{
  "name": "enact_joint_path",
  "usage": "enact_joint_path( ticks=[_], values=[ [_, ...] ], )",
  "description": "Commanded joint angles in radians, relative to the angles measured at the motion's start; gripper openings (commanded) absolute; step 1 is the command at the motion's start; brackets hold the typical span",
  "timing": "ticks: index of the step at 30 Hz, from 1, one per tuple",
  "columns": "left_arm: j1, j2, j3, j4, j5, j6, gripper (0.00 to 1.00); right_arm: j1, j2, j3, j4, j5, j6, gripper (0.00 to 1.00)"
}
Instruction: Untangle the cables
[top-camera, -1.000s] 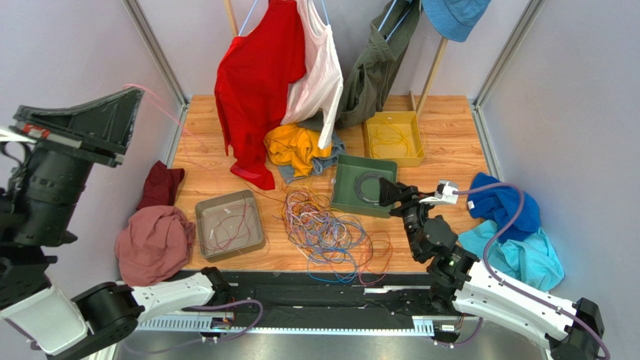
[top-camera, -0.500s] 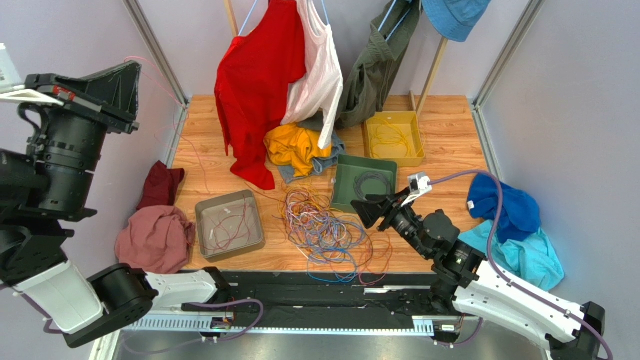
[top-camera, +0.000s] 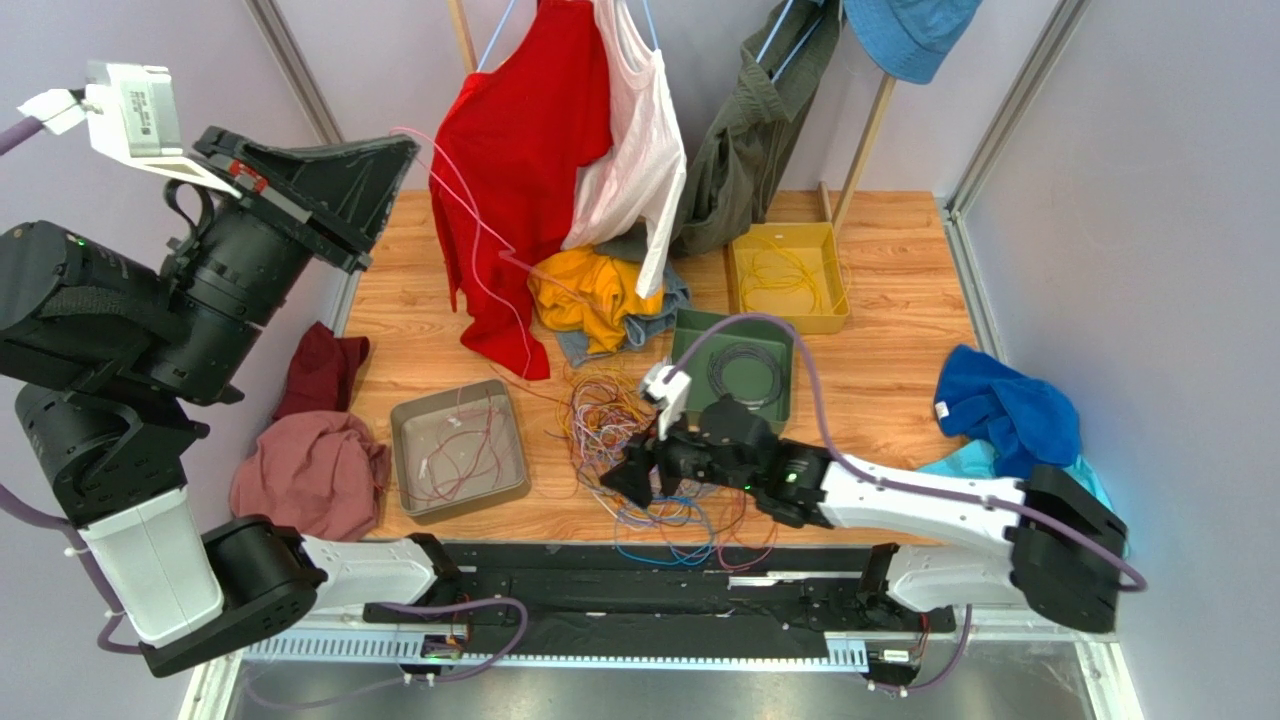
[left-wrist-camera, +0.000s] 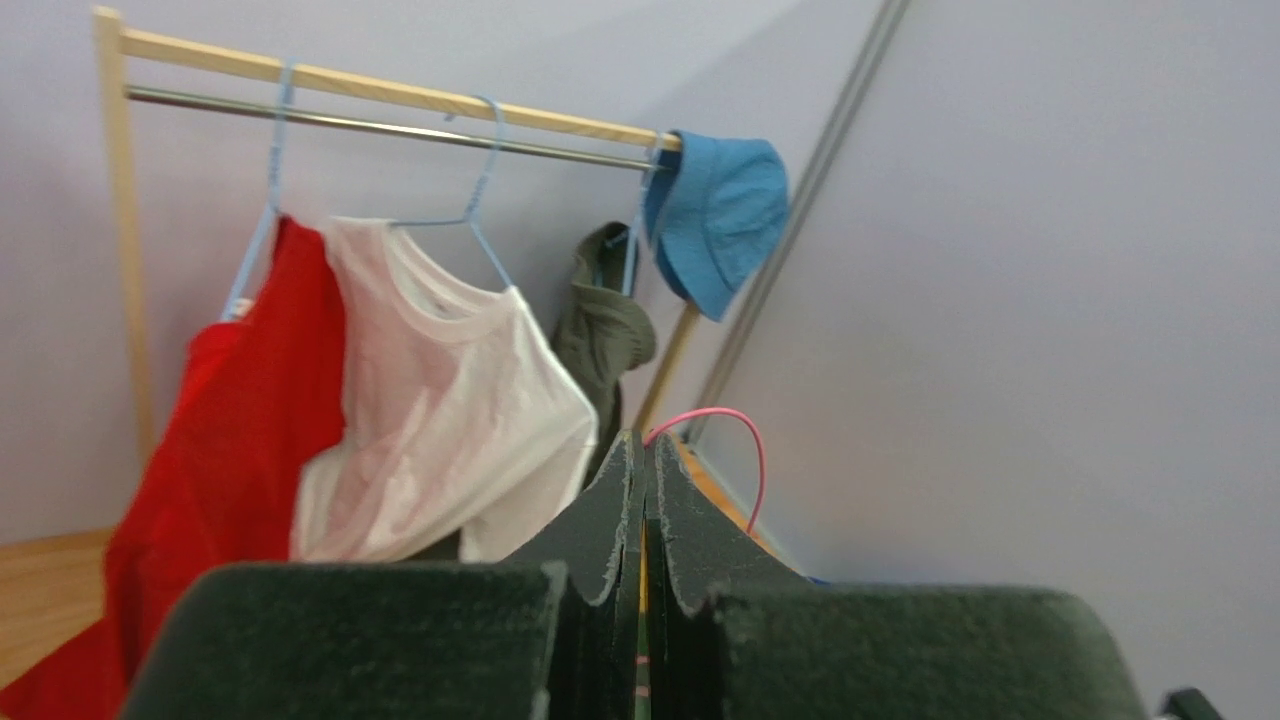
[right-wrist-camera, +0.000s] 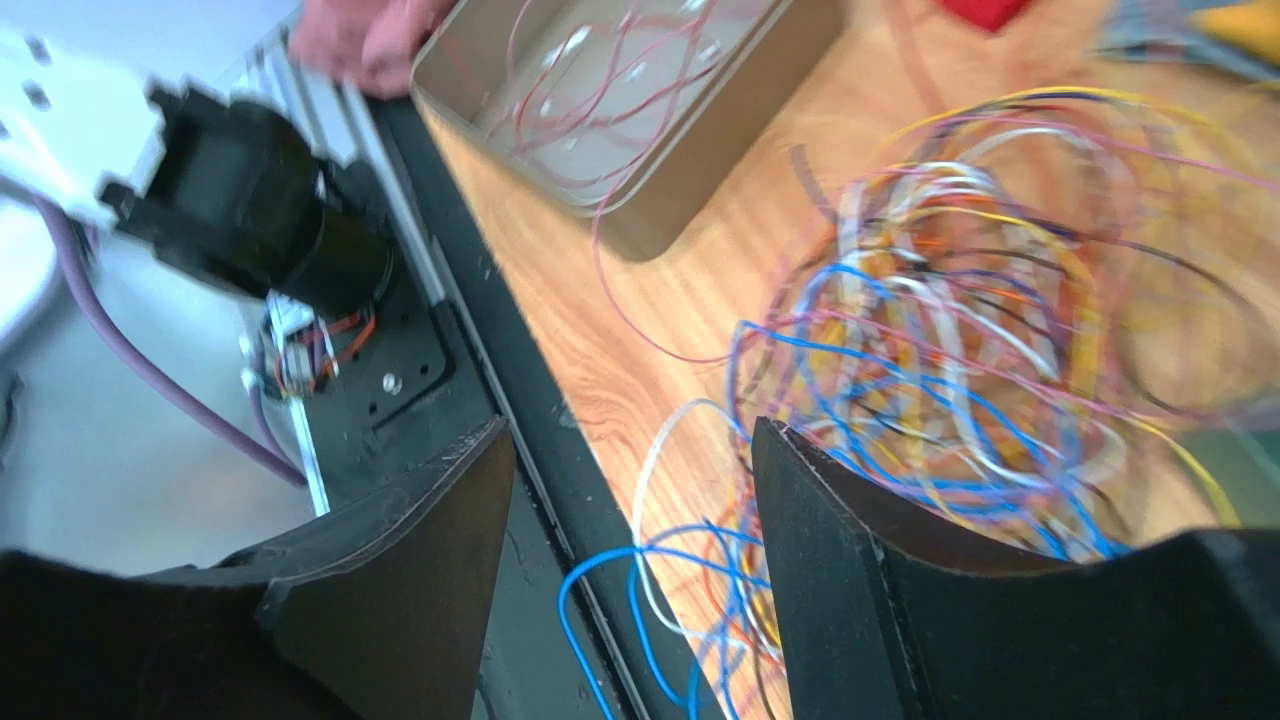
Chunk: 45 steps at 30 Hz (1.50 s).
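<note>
Orange, blue, purple, yellow and white cables (top-camera: 661, 458) lie tangled mid-tabletop (top-camera: 887, 300). The right fingers (top-camera: 628, 477) gape at the tangle's 8 o'clock edge. The left fingers (left-wrist-camera: 624, 503), high toward 10 o'clock, seemingly pinch a pink strand (left-wrist-camera: 756, 450).

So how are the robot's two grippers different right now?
The left gripper is shut, pinching a thin pink cable; the right gripper is open and holds nothing. The left gripper is up high, facing the hanging clothes; the right gripper is low over the cable pile on the table. Both are black with two fingers.
</note>
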<state>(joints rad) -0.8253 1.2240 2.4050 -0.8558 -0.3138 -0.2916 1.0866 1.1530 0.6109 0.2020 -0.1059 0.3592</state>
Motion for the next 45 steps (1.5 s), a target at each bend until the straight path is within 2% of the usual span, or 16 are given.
enact_joint_path(
  ticks=[1, 11, 15, 36, 39, 42, 43, 45],
  values=[
    [-0.003, -0.004, -0.041, -0.012, 0.185, -0.115, 0.0, 0.07, 0.153, 0.096, 0.068, -0.035, -0.117, 0.63],
    [-0.003, -0.06, -0.125, -0.011, 0.188, -0.124, 0.0, 0.11, 0.441, 0.272, 0.097, -0.064, -0.167, 0.61],
    [-0.003, -0.078, -0.141, -0.014, 0.182, -0.121, 0.0, 0.13, 0.565, 0.371, 0.057, -0.06, -0.189, 0.61],
    [-0.003, -0.126, -0.201, -0.031, 0.145, -0.11, 0.0, 0.194, 0.767, 0.406, 0.272, 0.009, -0.025, 0.65],
    [-0.003, -0.133, -0.201, -0.04, 0.134, -0.104, 0.0, 0.194, 0.784, 0.408, 0.295, 0.035, -0.008, 0.58],
    [-0.003, -0.146, -0.207, -0.052, 0.121, -0.101, 0.0, 0.194, 0.755, 0.363, 0.341, 0.069, -0.002, 0.36],
    [-0.003, -0.158, -0.219, -0.055, 0.114, -0.103, 0.0, 0.196, 0.74, 0.349, 0.352, 0.096, 0.0, 0.2],
    [-0.003, -0.175, -0.24, -0.057, 0.093, -0.106, 0.0, 0.216, 0.667, 0.334, 0.312, 0.15, -0.02, 0.07]
  ],
)
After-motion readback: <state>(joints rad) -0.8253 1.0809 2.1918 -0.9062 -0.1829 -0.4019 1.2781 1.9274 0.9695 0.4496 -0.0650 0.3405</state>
